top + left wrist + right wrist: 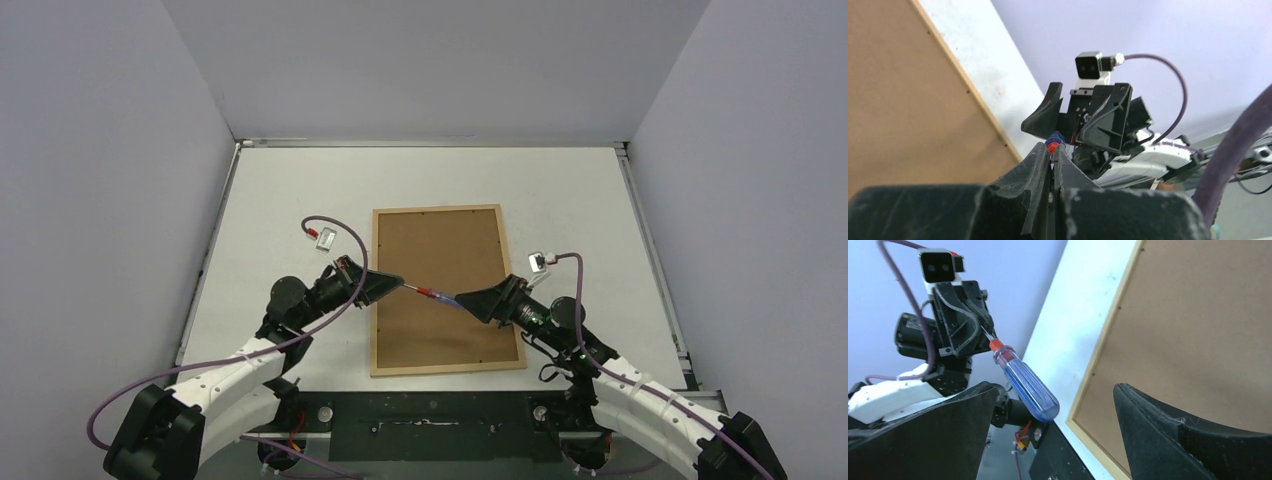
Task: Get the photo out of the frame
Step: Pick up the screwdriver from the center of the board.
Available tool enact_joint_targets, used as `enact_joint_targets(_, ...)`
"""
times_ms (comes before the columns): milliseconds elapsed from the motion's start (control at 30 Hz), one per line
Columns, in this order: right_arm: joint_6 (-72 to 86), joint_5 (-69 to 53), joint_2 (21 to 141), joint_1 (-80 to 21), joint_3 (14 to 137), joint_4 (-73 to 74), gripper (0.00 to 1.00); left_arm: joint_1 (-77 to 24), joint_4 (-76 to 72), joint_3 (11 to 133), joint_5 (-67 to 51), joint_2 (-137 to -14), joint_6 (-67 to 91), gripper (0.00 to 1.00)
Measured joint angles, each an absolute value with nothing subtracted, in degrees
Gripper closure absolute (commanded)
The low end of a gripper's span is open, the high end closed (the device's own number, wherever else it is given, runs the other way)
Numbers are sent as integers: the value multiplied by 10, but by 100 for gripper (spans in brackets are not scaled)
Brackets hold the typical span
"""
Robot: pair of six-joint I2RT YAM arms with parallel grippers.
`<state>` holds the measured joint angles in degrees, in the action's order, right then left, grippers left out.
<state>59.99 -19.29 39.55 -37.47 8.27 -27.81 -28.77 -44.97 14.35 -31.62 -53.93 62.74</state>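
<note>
The frame (pixel 375 300) of thin light wood lies face down on the white table, its brown backing panel (pixel 440 260) facing up. The photo is hidden beneath that panel. Above the panel a screwdriver (pixel 435 294) with a blue handle and red collar hangs level between both arms. My left gripper (pixel 1052 150) is shut on its metal shaft, the red collar (pixel 1052 145) just past the fingertips. My right gripper (pixel 1054 390) stands wide open around the blue handle (pixel 1025 385), neither finger touching it. The frame's moulding (pixel 1098 360) runs below.
White table (pixel 290 200) enclosed by pale walls on three sides. A dark mounting plate (pixel 430 425) lies along the near edge between the arm bases. Purple cables (pixel 335 225) loop from each wrist camera.
</note>
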Motion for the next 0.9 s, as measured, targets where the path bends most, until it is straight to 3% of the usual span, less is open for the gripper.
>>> enact_joint_targets(300, 627, -233, 450, -398, 97, -425, 11, -288, -562, 127, -263, -552, 717, 100)
enact_joint_targets(600, 604, -293, 513, -397, 154, -462, 18, -288, -648, 130, -288, -639, 775, 100)
enact_joint_targets(900, 592, -337, 528, -394, 170, -467, 35, -288, -676, 133, -305, -646, 788, 100)
